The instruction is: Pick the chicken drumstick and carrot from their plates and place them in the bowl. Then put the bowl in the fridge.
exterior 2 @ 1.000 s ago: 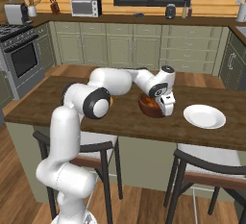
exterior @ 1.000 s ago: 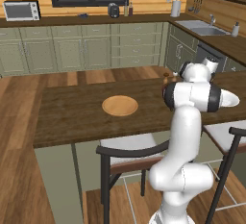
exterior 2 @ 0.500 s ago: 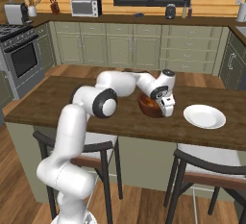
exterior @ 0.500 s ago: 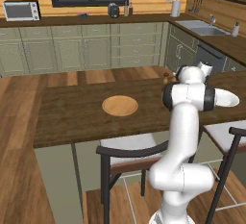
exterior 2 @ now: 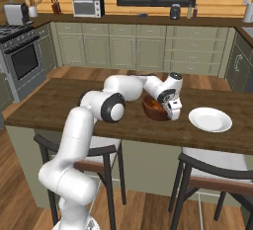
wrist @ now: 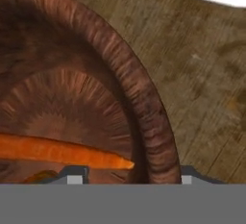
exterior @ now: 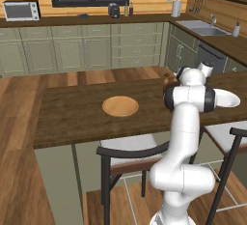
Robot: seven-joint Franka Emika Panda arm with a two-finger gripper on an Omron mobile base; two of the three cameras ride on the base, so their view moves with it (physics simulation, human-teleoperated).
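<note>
The dark reddish-brown bowl (exterior 2: 154, 108) stands on the wooden island, left of a white plate (exterior 2: 210, 120). My gripper (exterior 2: 173, 113) hangs over the bowl's right rim. In the hand view, my gripper (wrist: 129, 176) straddles the thick bowl wall (wrist: 144, 107), one fingertip inside and one outside. A gap shows between the inner fingertip and the wall. The bright orange carrot (wrist: 57, 151) lies across the bowl's bottom. A bit of the browner chicken drumstick (wrist: 41, 176) peeks out beside it. An empty light-tan plate (exterior: 120, 106) lies at the island's middle. The fridge is out of view.
The white plate (exterior: 226, 98) sits close to the bowl on its right. Two dark chairs (exterior 2: 207, 174) stand at the island's near edge. Sage-green cabinets (exterior 2: 123, 51) and a counter with a microwave (exterior 2: 88, 7) line the far wall, with a stove (exterior 2: 22, 56) at the left.
The jaws have drawn closer together around the bowl's rim. The elbow has shifted slightly, while the hand stays at the bowl.
</note>
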